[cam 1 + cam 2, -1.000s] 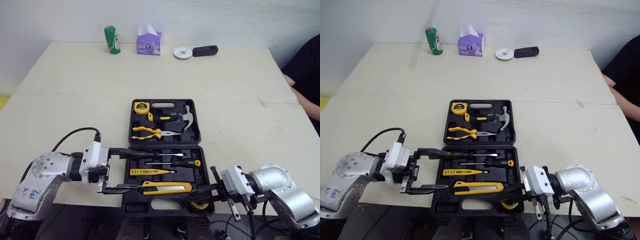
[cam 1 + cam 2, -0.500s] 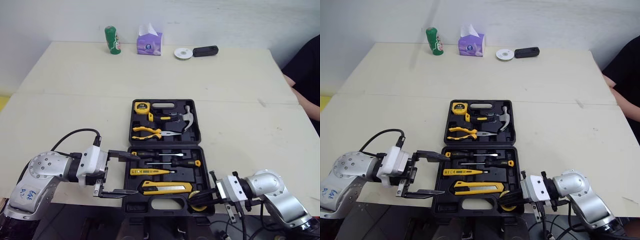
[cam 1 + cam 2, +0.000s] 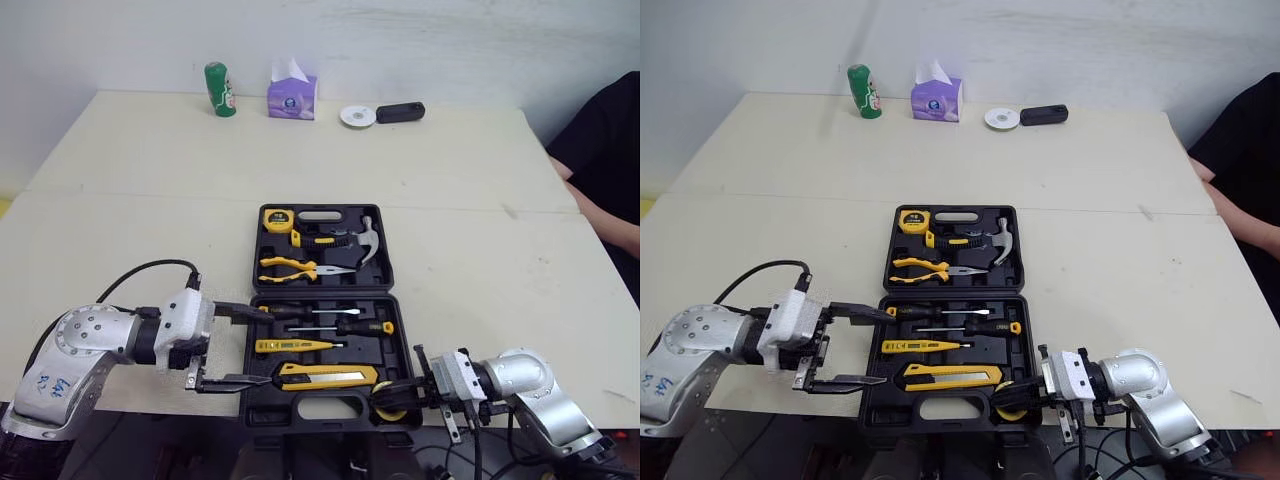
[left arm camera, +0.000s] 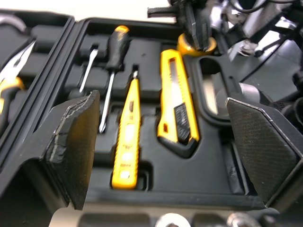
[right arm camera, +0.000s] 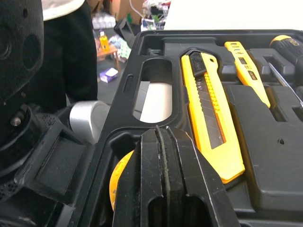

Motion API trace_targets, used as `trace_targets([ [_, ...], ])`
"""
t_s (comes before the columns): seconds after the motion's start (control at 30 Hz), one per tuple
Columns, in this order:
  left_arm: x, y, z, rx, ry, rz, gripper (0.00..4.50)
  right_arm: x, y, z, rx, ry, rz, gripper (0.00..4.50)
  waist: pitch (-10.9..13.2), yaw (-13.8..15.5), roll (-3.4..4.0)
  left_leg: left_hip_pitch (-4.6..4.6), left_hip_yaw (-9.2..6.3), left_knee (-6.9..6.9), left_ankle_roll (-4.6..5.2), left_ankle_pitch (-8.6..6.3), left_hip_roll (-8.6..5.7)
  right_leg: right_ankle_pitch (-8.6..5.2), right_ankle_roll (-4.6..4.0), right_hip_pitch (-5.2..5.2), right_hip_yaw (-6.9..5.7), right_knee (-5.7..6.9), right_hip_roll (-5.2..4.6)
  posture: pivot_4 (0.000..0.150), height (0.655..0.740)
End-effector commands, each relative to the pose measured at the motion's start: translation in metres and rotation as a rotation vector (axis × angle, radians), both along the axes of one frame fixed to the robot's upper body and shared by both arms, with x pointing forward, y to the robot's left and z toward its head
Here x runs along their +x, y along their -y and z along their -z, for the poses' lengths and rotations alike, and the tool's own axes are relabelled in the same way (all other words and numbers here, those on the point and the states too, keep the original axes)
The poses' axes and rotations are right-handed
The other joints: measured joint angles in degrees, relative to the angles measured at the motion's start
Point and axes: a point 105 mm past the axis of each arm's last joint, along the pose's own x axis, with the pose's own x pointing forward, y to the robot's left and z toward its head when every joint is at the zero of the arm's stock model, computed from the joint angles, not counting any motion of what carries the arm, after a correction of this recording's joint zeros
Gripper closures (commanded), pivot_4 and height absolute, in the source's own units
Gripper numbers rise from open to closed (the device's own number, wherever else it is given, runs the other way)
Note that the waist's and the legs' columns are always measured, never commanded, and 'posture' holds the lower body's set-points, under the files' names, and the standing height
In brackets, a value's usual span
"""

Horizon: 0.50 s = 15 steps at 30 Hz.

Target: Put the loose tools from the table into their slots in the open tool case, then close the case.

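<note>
The black tool case (image 3: pixel 326 291) lies open near the table's front edge. Its far half holds a tape measure (image 3: pixel 277 218), pliers (image 3: pixel 295 268) and a hammer (image 3: pixel 365 240). Its near half holds two screwdrivers (image 3: pixel 300 312), a yellow tester pen (image 3: pixel 295 345), a yellow utility knife (image 3: pixel 325 376) and a yellow roll (image 3: pixel 390 405) at the near right corner. My left gripper (image 3: pixel 240 345) stands open at the near half's left edge, with nothing between its fingers (image 4: pixel 71 146). My right gripper (image 3: pixel 392 390) is shut, its tips over the yellow roll (image 5: pixel 118 179).
At the far edge of the table stand a green can (image 3: pixel 219 90), a purple tissue box (image 3: pixel 291 92), a white disc (image 3: pixel 353 116) and a black device (image 3: pixel 399 111). A person in a black sleeve (image 3: pixel 600 170) sits at the right. The case overhangs the table's front edge.
The camera has shifted. My left gripper has barely moved. My right arm has sunk back toward the near right corner.
</note>
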Motion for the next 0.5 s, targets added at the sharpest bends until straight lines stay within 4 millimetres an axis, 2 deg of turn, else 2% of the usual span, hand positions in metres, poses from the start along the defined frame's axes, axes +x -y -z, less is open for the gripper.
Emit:
trace_targets([
  [0.03, 0.009, -0.017, -0.011, -0.020, 0.077, -0.123, 0.00, 0.014, 0.014, 0.007, -0.081, -0.061, 0.114, 4.49, 0.01, 0.00, 0.02, -0.02, 0.00, 0.00, 0.00, 0.00, 0.00, 0.00, -0.01, -0.02, 0.00, 0.00, 0.00, 0.150, 0.7400],
  [0.1, 0.012, -0.029, -0.012, -0.024, 0.082, -0.192, 0.00, 0.016, 0.012, -0.010, -0.046, -0.046, 0.131, 4.49, 0.10, 0.09, 0.16, -0.07, 0.00, 0.00, 0.00, 0.01, 0.00, 0.01, -0.02, -0.09, 0.01, 0.01, -0.02, 0.150, 0.7400],
  [0.2, 0.022, -0.048, -0.012, -0.024, 0.094, -0.306, 0.00, 0.008, 0.011, -0.036, -0.013, -0.154, 0.153, 4.49, 0.37, 0.34, 0.61, -0.30, 0.01, 0.02, 0.03, 0.04, -0.03, 0.03, -0.01, -0.31, 0.02, 0.02, -0.06, 0.150, 0.7400],
  [0.27, 0.027, -0.054, -0.014, -0.048, 0.110, -0.352, 0.00, 0.010, 0.008, -0.051, 0.019, -0.166, 0.187, 4.49, 0.42, 0.67, 0.70, -0.47, 0.00, 0.01, 0.05, 0.06, -0.04, 0.04, -0.01, -0.48, -0.01, 0.01, -0.07, 0.150, 0.7400],
  [0.33, 0.034, -0.064, -0.012, -0.047, 0.120, -0.408, 0.00, 0.025, 0.013, -0.069, 0.054, -0.119, 0.271, 4.49, 0.45, 0.82, 0.75, -0.65, -0.06, -0.01, -0.01, 0.08, -0.03, 0.02, -0.04, -0.63, -0.10, 0.01, -0.06, 0.150, 0.7400],
  [0.43, 0.044, -0.074, -0.002, -0.041, 0.114, -0.490, 0.80, 0.060, 0.039, -0.086, 0.059, -0.005, 0.463, 4.50, 0.47, 0.89, 0.77, -1.03, -0.05, 0.04, 0.03, 0.14, -0.09, 0.05, 0.01, -0.96, -0.14, 0.02, -0.07, 0.150, 0.7400],
  [0.5, 0.048, -0.073, 0.003, -0.034, 0.116, -0.505, 1.75, 0.073, 0.054, -0.085, 0.034, 0.046, 0.544, 4.50, 0.47, 1.11, 0.77, -1.06, -0.03, 0.03, 0.28, 0.26, -0.12, 0.07, 0.03, -0.98, -0.16, 0.02, -0.07, 0.150, 0.7400],
])
